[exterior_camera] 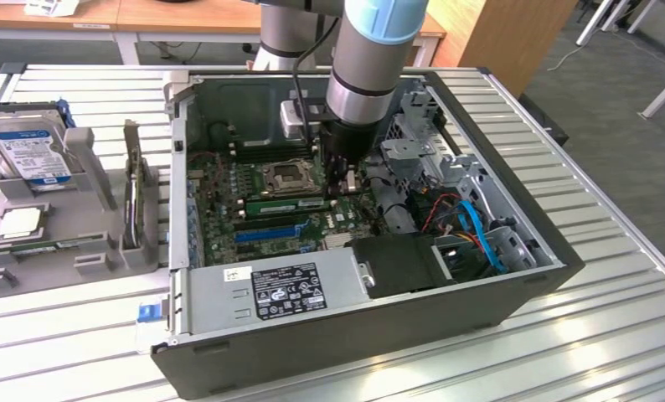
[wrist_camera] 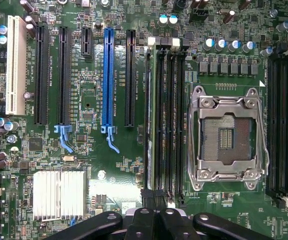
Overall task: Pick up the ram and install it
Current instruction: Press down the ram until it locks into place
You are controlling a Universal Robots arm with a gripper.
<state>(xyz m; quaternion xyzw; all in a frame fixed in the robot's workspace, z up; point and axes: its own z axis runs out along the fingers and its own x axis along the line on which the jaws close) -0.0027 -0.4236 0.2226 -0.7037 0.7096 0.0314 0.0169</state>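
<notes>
Inside the open computer case [exterior_camera: 512,293], the ram [wrist_camera: 154,120] stands seated lengthwise in its slot, the hand [wrist_camera: 156,220] closed empty.

The open black metal computer case [exterior_camera: 533,289] lies on the slatted silver table [exterior_camera: 623,335], with the green motherboard [exterior_camera: 215,226] on its floor. The long green RAM stick [exterior_camera: 288,204] sits in the slots beside the square silver processor socket [exterior_camera: 285,177]. The black gripper [exterior_camera: 347,182] hangs inside the case, just at the exterior view's right of that socket. A grey plastic parts stand [exterior_camera: 81,243] sits outside, at the exterior view's left.
</notes>
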